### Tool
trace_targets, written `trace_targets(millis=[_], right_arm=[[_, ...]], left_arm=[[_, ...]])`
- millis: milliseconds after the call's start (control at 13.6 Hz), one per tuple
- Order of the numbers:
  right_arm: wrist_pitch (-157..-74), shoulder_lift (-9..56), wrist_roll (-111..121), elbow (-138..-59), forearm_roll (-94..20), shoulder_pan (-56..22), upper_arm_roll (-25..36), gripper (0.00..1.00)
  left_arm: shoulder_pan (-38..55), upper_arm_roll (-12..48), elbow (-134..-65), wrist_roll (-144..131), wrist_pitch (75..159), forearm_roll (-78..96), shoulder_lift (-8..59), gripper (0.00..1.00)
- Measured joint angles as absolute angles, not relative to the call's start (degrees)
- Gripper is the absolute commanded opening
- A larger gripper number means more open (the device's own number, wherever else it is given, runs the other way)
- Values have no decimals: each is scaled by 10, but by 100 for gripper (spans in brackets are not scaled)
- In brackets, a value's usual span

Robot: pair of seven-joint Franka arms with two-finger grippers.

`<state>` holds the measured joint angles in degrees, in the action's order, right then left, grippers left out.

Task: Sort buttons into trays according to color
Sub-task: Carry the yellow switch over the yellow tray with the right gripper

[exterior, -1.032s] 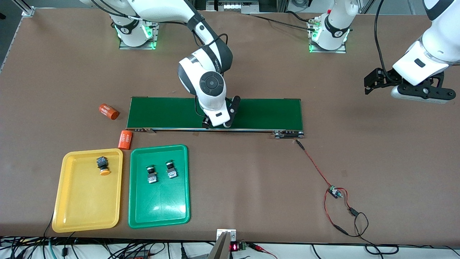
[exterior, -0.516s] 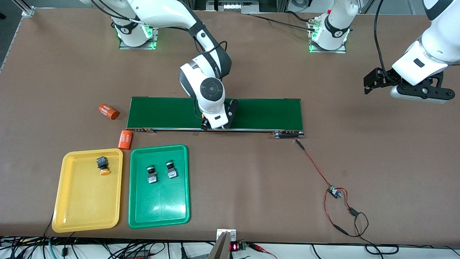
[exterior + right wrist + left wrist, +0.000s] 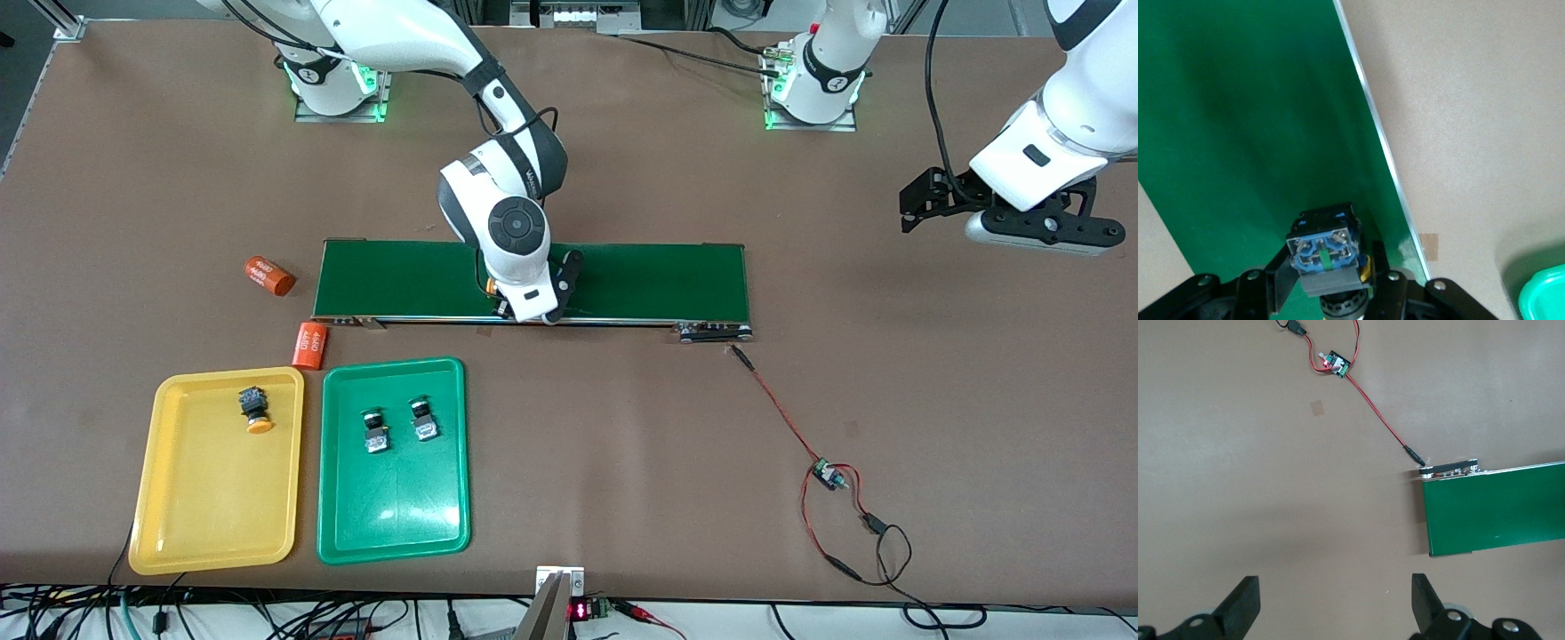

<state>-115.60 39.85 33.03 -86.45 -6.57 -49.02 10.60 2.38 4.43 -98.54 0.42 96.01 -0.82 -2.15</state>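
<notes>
The right hand (image 3: 1328, 293) pinches a button (image 3: 1325, 250) on the belt (image 3: 622, 280), the yellow tray (image 3: 178, 533) nearer the camera toward its arm's end (left hand (image 3: 1331, 603) waits spread)

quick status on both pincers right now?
Left pincer: open, empty, waiting over bare table past the belt's end.
Right pincer: shut on a push-button switch at the belt.

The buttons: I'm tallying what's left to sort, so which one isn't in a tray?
The button between the right gripper fingers on the dark-green belt; the other three lie in trays.
</notes>
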Motion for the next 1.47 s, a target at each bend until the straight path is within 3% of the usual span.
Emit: trace_targets(millis=[295, 663, 1032, 1474], right_arm=[[-1150, 388, 328, -862, -66, -493, 106, 0], [-1105, 317, 325, -851, -66, -451, 116, 0], [-1103, 300, 325, -850, -65, -306, 122, 0], [-1120, 349, 330, -830, -65, -124, 121, 0]], left_arm=[[24, 44, -985, 4, 960, -8, -22, 100], [24, 44, -985, 4, 960, -8, -22, 100], [24, 45, -985, 4, 960, -8, -22, 100], [24, 45, -985, 4, 960, -8, -22, 100]])
